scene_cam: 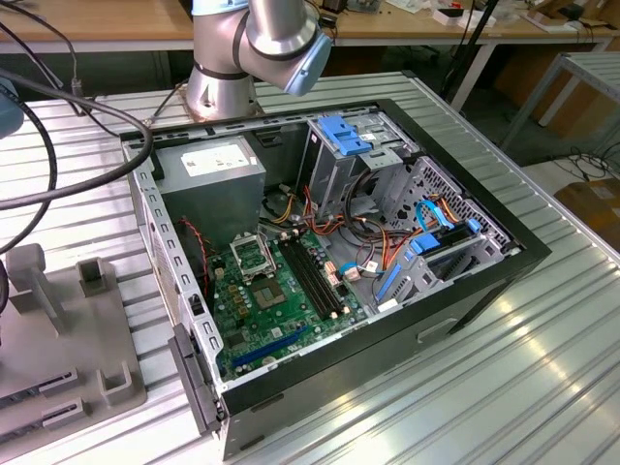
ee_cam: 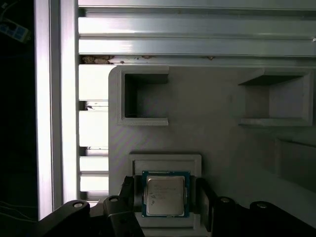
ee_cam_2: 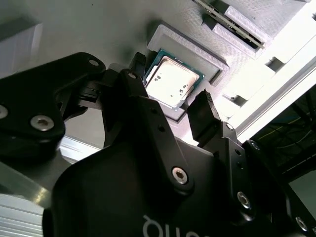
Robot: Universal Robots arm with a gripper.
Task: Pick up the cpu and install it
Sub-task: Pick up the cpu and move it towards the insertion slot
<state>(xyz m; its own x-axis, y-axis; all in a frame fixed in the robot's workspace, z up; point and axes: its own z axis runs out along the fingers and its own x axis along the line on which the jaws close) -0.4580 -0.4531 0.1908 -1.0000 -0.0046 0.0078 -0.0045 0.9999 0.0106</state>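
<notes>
In the first wrist view your fingers (ee_cam: 203, 197) straddle the cpu (ee_cam: 165, 193), open and empty; it looks light, stiff, fragile, so pinch its opposite green edges.

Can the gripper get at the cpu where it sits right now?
Probably yes: the gripper is open, fingers flanking the cpu in its grey holder, nothing covering it.

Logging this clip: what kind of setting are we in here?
Most likely a robotics lab bench for PC assembly: an open computer case with its motherboard exposed lies on a slatted metal table, a robot arm stands beside it, and the cpu sits in a grey fixture tray.
</notes>
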